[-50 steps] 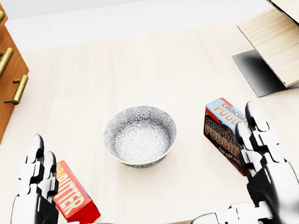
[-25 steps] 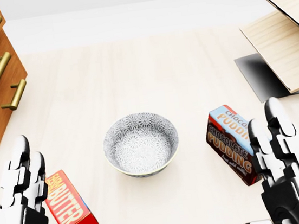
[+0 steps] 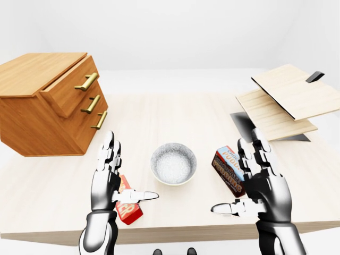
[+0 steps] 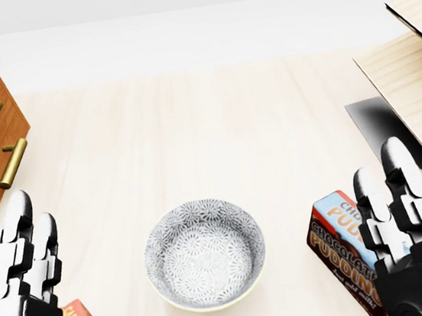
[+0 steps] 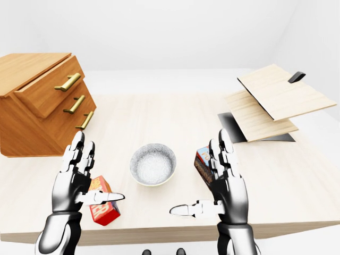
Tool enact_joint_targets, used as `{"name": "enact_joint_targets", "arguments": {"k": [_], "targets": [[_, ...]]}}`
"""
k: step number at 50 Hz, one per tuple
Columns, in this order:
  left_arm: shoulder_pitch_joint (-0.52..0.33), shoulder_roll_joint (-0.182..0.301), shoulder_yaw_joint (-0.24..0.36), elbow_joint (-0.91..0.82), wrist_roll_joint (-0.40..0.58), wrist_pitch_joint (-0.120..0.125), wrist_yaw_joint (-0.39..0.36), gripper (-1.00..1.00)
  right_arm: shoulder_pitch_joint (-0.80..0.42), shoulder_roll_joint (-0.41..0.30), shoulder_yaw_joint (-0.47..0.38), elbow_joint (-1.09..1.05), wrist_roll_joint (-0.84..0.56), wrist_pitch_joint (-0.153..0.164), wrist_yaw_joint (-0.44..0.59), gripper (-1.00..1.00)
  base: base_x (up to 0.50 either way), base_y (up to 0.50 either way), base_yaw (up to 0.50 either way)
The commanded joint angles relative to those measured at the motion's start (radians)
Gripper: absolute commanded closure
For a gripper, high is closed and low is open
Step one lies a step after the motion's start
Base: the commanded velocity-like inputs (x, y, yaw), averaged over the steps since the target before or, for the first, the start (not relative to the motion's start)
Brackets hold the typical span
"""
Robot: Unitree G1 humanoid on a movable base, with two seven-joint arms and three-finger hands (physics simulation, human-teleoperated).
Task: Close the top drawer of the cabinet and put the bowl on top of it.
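Observation:
The wooden cabinet (image 3: 42,106) stands at the left of the table, its top drawer (image 3: 69,90) pulled out past the two below it. A patterned grey bowl (image 4: 205,253) sits upright on the table between my hands. My left hand (image 3: 123,175) hovers open to the left of the bowl, fingers up and thumb pointing inward. On the bowl's right, my right hand (image 3: 239,178) hovers open in the same pose. Neither hand touches the bowl.
A red butter box (image 5: 102,204) lies under my left hand. A chocolate pudding box (image 3: 226,170) stands just behind my right hand. Tilted wooden boards (image 3: 292,95) on a dark base fill the table's right side. The table's near edge (image 3: 175,234) runs below my hands.
The whole head view has shifted, so the camera moved: bowl and boxes slid down the picture and look larger, and the cabinet slid toward the left edge. Both hands stay open.

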Motion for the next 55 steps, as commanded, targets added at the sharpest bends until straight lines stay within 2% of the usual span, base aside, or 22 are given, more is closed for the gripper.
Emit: {"name": "enact_joint_targets", "arguments": {"k": [1,8,9,12,17,19,26,38,43,55], "targets": [[0.004,0.000,-0.004,-0.005,0.001,-0.001,0.000,-1.00,0.008,-0.001,0.004,-0.006,0.000,-0.010,-0.001,-1.00,0.29,0.00,0.00],[0.004,0.003,-0.016,0.001,0.007,-0.004,0.004,-1.00,-0.006,0.002,0.000,0.012,-0.004,-0.013,-0.015,-1.00,0.26,0.00,0.00],[0.005,0.004,-0.018,0.002,0.007,-0.005,0.003,-1.00,0.000,0.001,0.003,0.022,-0.012,-0.052,-0.006,-1.00,0.00,0.00,0.00],[0.006,0.006,-0.018,-0.001,0.005,-0.003,0.003,-1.00,0.004,0.000,-0.001,0.015,0.001,-0.045,-0.006,-1.00,0.00,0.00,0.00],[0.006,0.006,-0.014,-0.004,0.001,-0.001,0.000,-1.00,0.005,0.004,-0.007,0.023,-0.001,-0.075,-0.003,-1.00,0.00,0.00,0.00],[0.006,0.006,-0.013,-0.003,0.001,-0.001,-0.001,-1.00,0.001,0.006,-0.012,0.021,-0.002,-0.067,-0.008,-1.00,0.00,0.00,0.00],[0.007,0.005,-0.012,-0.005,0.000,0.000,-0.003,-1.00,-0.002,0.011,-0.012,0.024,-0.020,-0.074,-0.024,-1.00,0.00,0.00,0.00],[0.008,0.005,-0.012,-0.003,0.002,-0.002,-0.003,-1.00,0.010,0.010,-0.003,0.028,-0.033,-0.116,-0.036,-1.00,0.00,0.11,0.00],[0.009,0.005,-0.018,0.004,0.007,-0.008,-0.003,-1.00,0.012,0.005,-0.006,0.021,-0.020,-0.109,-0.032,-1.00,0.00,0.38,0.00],[0.005,0.007,-0.017,0.004,0.006,-0.003,-0.002,-1.00,0.017,0.004,-0.002,0.018,-0.021,-0.114,-0.025,-1.00,0.00,0.38,0.00]]}}
